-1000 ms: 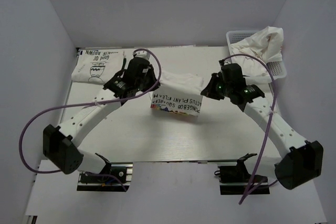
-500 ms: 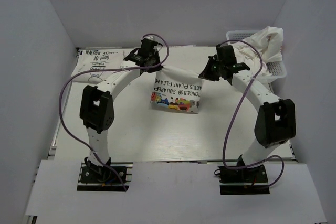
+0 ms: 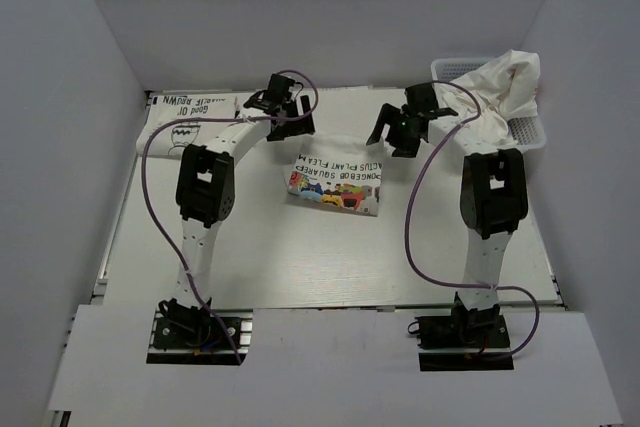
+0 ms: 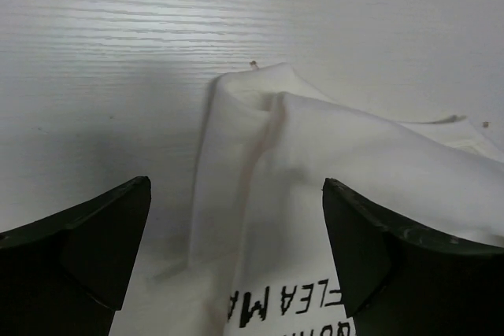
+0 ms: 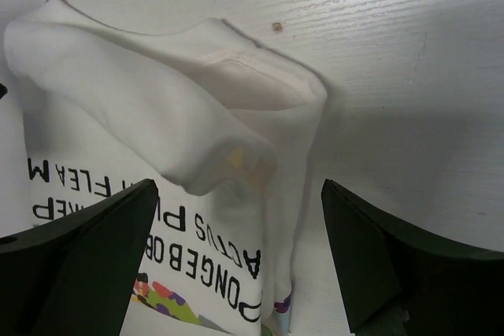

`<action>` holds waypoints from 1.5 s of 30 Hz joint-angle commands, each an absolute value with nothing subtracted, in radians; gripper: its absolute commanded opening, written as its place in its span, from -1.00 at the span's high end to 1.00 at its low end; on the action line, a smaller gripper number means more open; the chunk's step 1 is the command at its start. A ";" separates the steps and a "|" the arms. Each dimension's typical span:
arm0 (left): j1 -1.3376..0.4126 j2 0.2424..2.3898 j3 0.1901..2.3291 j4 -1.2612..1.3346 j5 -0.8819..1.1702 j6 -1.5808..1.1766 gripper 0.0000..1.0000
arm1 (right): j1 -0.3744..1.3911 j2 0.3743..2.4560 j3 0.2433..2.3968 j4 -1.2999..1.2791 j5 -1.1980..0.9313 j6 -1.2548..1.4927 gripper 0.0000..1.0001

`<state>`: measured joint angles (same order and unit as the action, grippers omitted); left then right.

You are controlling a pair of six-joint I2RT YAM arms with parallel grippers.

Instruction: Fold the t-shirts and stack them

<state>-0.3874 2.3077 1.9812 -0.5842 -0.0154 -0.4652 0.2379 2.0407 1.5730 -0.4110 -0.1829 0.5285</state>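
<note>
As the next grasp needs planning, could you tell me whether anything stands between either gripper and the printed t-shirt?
Nothing visible does: the left gripper and right gripper both stand open directly over the far edge of the printed t-shirt.

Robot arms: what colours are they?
The left arm and right arm are white with chunky black joints, each with a looping purple cable. The left gripper and right gripper have dark, wedge-shaped fingers.

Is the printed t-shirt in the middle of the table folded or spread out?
Folded: the printed t-shirt lies as a small rectangle, its far edge doubled over in both wrist views.
</note>
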 commanded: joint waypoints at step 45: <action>-0.410 1.752 1.293 -0.314 0.534 -0.290 -1.00 | 0.299 1.772 1.313 0.011 -0.407 0.425 -0.81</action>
<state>-0.4099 1.8801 1.2285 -0.3122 0.5518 -0.3042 0.2783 1.9182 1.3842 -0.0158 -0.3943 0.4591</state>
